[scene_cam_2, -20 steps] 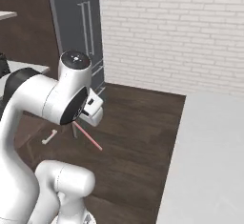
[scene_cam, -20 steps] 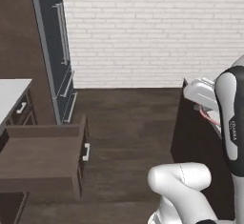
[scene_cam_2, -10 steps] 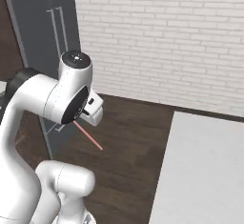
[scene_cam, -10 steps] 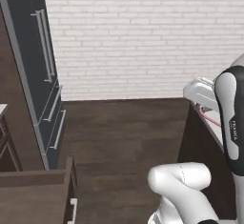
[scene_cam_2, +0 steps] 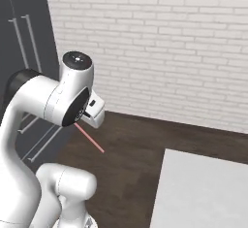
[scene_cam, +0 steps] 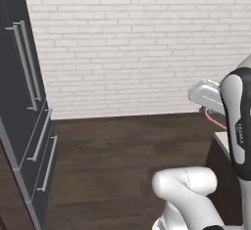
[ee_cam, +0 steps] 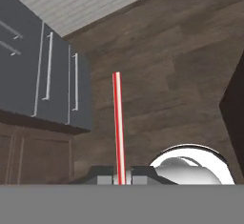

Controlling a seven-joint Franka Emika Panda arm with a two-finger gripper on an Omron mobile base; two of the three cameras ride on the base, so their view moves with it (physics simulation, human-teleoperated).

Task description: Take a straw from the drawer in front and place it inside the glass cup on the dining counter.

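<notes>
White brick wall [scene_cam: 127,43] and dark wood floor [scene_cam: 117,160] form the backdrop; a tall dark grey cabinet [scene_cam: 22,111] with long metal handles stands at the left edge of the left base view. In the right base view a white counter top [scene_cam_2: 203,193] occupies the lower right corner, apparently the dining counter.

The arm is folded close to its own body, with the gripper [ee_cam: 119,174] carried at mid height above the floor. Its fingers are pinched on the upper end of the straw [ee_cam: 117,123], which projects straight out between them. The same straw shows as a thin pink line slanting down from the hand [scene_cam_2: 89,138] and as a short pink arc beside the forearm [scene_cam: 215,121].

The step in hand is judged to be carrying the straw toward the counter. To do it well, the pinch should stay firm and steady, since so thin and light a thing could slip or swivel. The free end should be kept clear of the counter edge on approach, then turned to point downward before it is lowered over the cup.
</notes>
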